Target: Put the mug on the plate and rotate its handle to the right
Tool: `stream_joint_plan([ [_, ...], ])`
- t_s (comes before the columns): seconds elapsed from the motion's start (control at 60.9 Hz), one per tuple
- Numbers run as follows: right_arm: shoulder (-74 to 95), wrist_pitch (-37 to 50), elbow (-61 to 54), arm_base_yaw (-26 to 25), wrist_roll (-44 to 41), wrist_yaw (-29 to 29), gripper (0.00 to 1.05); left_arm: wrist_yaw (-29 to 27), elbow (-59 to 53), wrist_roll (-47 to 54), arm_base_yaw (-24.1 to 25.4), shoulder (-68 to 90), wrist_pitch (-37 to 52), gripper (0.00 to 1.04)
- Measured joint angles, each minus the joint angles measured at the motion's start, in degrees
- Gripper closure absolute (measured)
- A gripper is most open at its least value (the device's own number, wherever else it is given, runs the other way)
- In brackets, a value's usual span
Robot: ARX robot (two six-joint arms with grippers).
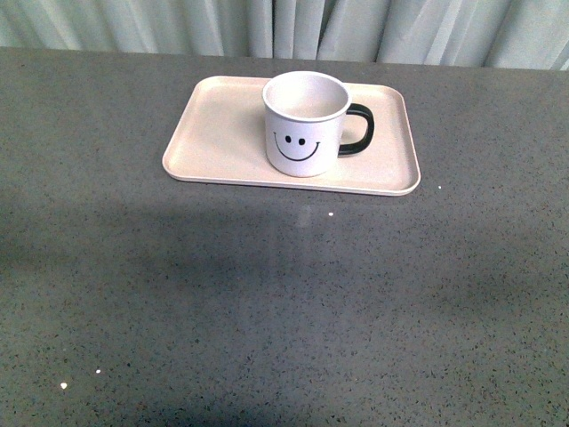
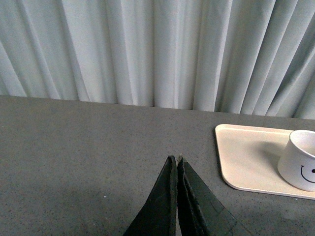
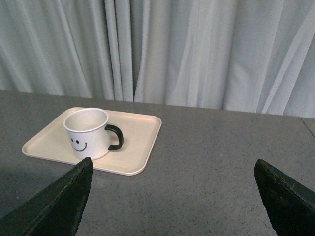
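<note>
Both goals look met: mug upright on plate, handle to right. L gripper pressed together, R gripper spread; keep them off, no re-touch.

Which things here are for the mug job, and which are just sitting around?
For the job: the mug, its handle, the plate.
Just there: the table, the curtain.
</note>
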Motion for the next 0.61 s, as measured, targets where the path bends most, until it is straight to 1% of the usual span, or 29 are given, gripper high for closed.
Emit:
stream_joint_plan([
  [0.608, 0.00, 0.00, 0.00, 0.00, 0.00, 0.00, 0.09, 0.00, 0.00, 0.00, 0.00, -12.92, -12.76, 1.03],
])
